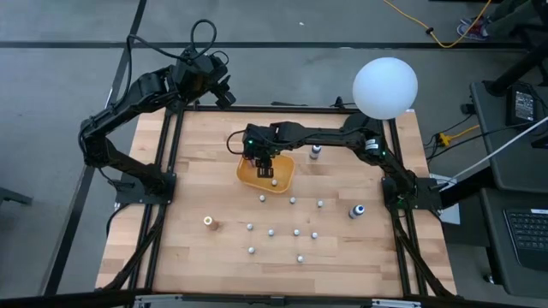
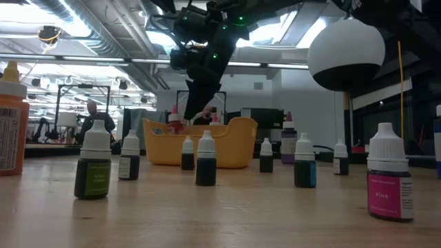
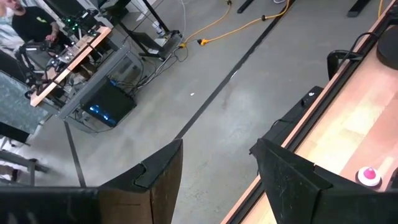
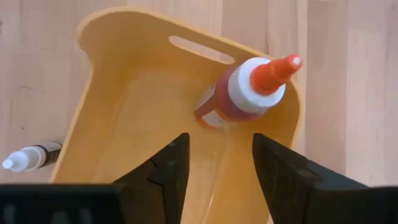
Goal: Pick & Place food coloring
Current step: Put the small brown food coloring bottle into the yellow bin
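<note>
My right gripper (image 4: 214, 158) is hanging open and empty over the orange tray (image 4: 124, 118), red-capped bottle (image 4: 245, 93) standing inside it, so I'm lifting straight before swinging toward the table's loose bottles (image 1: 271, 231).

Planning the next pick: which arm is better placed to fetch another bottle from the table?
Right, probably. Its end effector hangs open over the orange tray, near the loose bottles. The left end effector sits past the table's far edge.
</note>
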Controlling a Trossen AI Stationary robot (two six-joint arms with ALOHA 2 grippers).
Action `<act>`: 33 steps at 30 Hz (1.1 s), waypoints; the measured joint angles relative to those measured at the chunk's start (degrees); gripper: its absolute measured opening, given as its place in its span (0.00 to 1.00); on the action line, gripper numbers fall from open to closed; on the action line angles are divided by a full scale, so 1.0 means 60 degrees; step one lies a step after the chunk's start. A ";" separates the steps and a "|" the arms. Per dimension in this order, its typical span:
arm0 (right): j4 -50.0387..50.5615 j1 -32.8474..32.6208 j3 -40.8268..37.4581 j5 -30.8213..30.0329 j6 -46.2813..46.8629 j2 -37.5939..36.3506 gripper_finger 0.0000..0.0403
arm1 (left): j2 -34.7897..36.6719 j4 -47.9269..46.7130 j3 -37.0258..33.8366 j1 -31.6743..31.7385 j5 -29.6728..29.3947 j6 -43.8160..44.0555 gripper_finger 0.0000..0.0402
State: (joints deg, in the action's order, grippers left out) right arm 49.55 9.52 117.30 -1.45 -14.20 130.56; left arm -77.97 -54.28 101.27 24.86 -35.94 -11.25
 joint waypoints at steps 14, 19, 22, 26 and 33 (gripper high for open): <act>0.1488 -0.0007 0.1162 -0.0316 0.0362 -0.0062 0.44 | -0.0003 0.0000 0.0000 -0.0099 -0.0017 -0.0548 0.49; 0.3142 0.0104 0.2475 -0.1178 0.0752 -0.0099 0.44 | 0.0043 -0.0001 -0.0004 -0.0307 -0.0436 -0.0911 0.49; 0.3802 0.0247 0.2605 -0.1191 0.1008 -0.0400 0.44 | 0.0102 -0.0166 -0.0004 -0.0466 -0.0476 -0.0746 0.49; 0.3757 0.0502 0.1445 -0.1191 0.1309 -0.1569 0.44 | 0.0128 -0.1479 -0.0004 -0.0868 0.0806 -0.0239 0.49; 0.0433 0.0565 -0.3481 -0.1195 0.0779 -0.5415 0.44 | 0.0073 -0.2777 -0.0988 -0.2396 0.2580 0.0951 0.49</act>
State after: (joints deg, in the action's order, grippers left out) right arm 52.15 12.91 96.41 -8.62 -9.52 98.07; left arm -77.54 -70.94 95.35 10.48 -20.46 -5.54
